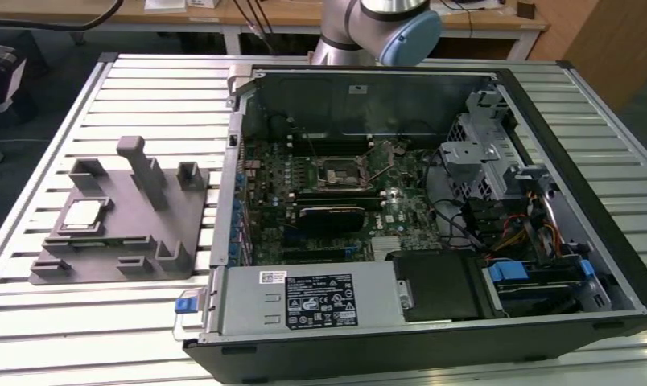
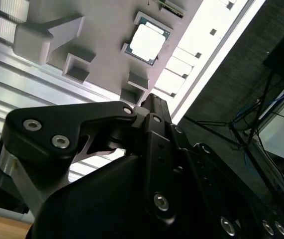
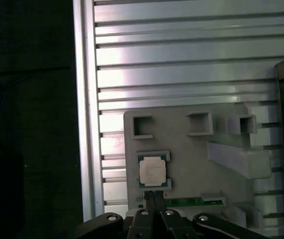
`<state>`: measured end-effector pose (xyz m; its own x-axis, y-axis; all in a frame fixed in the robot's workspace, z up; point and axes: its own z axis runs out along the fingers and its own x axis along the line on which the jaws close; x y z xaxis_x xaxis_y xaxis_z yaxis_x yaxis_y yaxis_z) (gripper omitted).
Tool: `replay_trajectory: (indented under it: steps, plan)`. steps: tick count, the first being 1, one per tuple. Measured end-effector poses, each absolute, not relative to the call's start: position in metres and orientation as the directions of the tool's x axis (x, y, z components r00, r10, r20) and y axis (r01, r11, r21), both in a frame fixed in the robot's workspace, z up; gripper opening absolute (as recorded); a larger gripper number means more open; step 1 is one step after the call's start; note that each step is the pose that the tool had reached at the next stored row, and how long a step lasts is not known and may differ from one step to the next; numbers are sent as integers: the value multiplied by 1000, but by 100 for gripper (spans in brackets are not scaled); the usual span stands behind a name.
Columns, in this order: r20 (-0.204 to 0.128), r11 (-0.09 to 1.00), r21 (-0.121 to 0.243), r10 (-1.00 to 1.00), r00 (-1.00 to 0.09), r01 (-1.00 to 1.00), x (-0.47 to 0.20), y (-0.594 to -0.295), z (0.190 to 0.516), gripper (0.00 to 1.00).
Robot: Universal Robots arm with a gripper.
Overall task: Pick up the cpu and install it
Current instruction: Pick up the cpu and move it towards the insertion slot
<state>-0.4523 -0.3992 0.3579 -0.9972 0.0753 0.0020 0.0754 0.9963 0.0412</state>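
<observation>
The cpu (image 1: pixel 84 213) lies flat, its pale metal top up, in a recess of the grey plastic fixture (image 1: pixel 120 241) on the exterior view's left, beside the open computer case. Both wrist views look down on the cpu (image 3: pixel 151 170) (image 2: pixel 146 42) from well above. My gripper (image 3: pixel 154 195) (image 2: pixel 154 102) hangs above the fixture (image 3: pixel 196 164), its fingers pressed together with nothing between them, its tips near the cpu's edge in the first wrist view. The motherboard's square socket (image 1: pixel 338 171) sits in the middle of the case.
The open computer case (image 1: pixel 581 104) covers the exterior view's right, with a black heatsink block (image 1: pixel 329 217) below the socket and a power supply (image 1: pixel 302 297) at the front. A green memory stick (image 3: pixel 191 201) lies in the fixture. The slatted aluminium table (image 3: pixel 181 59) ends at an edge (image 3: pixel 84 124).
</observation>
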Motion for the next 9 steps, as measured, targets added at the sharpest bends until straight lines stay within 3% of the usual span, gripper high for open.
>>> replay_trajectory:
  steps: [9]
  plan:
    - [2, 996, 41, 75, -997, 75, -452, -402, 348, 11]
